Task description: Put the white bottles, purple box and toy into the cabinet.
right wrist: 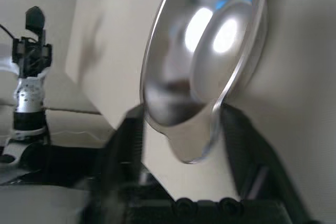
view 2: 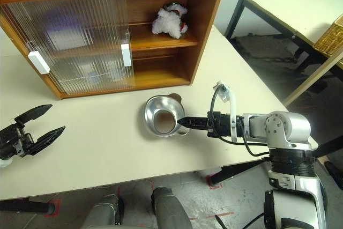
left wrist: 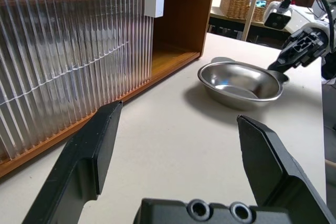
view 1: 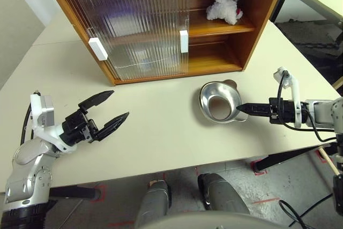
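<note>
The toy point(view 1: 225, 6) already lay on the cabinet point(view 1: 161, 20)'s upper shelf. In front of the cabinet, the right tool point(view 1: 239, 108) straddled the steel bowl point(view 1: 217, 102)'s rim, closing; likely clearing it next. The left tool point(view 1: 110, 112) gaped wide, empty.

No readable text, labels, brands or numbers anywhere. Cabinet point(view 1: 161, 25), its white door handles point(view 1: 98, 48), the steel bowl point(view 1: 220, 102) and the table point(view 1: 161, 127) all plain, no print. Things behind the ribbed doors too blurred to make out any lettering.
</note>
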